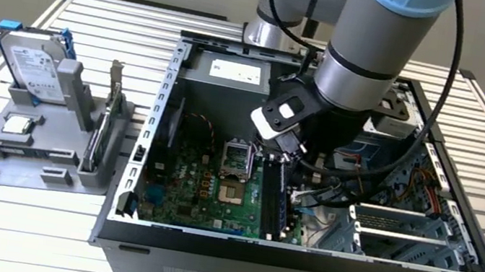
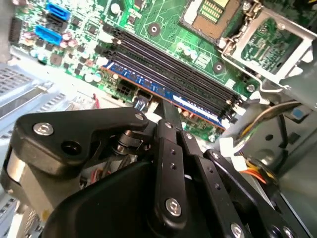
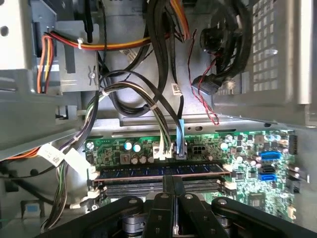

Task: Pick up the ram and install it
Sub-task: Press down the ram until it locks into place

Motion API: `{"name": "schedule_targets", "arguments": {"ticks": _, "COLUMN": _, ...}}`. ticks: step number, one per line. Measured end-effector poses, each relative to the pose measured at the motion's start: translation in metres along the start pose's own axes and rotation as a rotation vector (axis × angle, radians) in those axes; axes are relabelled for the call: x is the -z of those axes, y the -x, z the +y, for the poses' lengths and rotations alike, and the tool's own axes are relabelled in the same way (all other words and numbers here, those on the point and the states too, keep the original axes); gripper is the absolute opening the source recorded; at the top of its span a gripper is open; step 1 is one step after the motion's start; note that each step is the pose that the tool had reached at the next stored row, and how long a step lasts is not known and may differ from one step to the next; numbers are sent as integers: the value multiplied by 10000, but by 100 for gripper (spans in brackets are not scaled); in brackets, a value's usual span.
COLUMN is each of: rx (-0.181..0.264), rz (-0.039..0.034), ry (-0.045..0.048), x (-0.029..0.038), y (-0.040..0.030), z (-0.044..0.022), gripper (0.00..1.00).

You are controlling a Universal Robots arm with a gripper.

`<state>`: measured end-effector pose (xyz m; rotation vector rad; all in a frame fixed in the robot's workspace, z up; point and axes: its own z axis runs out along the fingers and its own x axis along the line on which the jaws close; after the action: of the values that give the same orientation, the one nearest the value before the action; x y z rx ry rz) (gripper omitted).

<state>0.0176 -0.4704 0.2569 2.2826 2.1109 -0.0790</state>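
The claw [image 3: 172,191], fingers clenched, presses the long blue ram [image 3: 163,170] in its slot.

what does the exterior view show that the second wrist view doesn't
Exterior view: the arm reaching into the open computer case, plus a grey stand on the exterior view's left holding a hard drive and an expansion card. Second wrist view: the gripper closed at the ram sitting in a memory slot. Both: the green motherboard and its processor socket.
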Motion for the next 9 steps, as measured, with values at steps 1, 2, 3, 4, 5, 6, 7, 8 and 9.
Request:
{"name": "schedule_targets", "arguments": {"ticks": 1, "rx": 1, "rz": 1, "ry": 0, "x": 7, "y": 0, "z": 0, "gripper": 0}}
{"name": "schedule_targets", "arguments": {"ticks": 2, "rx": 1, "rz": 4, "ry": 0, "x": 12, "y": 0, "z": 0, "gripper": 0}}
{"name": "schedule_targets", "arguments": {"ticks": 3, "rx": 1, "rz": 2, "ry": 0, "x": 21, "y": 1, "z": 0, "gripper": 0}}
{"name": "schedule_targets", "arguments": {"ticks": 4, "rx": 0, "rz": 2, "ry": 0, "x": 27, "y": 1, "z": 0, "gripper": 0}}
{"name": "schedule_targets", "arguments": {"ticks": 5, "rx": 0, "rz": 2, "ry": 0, "x": 35, "y": 2, "z": 0, "gripper": 0}}
{"name": "schedule_targets", "arguments": {"ticks": 6, "rx": 1, "rz": 4, "ry": 0, "x": 41, "y": 2, "z": 0, "gripper": 0}}
{"name": "schedule_targets", "arguments": {"ticks": 7, "rx": 1, "rz": 2, "ry": 0, "x": 50, "y": 3, "z": 0, "gripper": 0}}
{"name": "schedule_targets", "arguments": {"ticks": 8, "rx": 1, "rz": 3, "ry": 0, "x": 58, "y": 3, "z": 0, "gripper": 0}}
{"name": "schedule_targets", "arguments": {"ticks": 9, "rx": 1, "rz": 2, "ry": 0, "x": 71, "y": 4, "z": -1, "gripper": 0}}
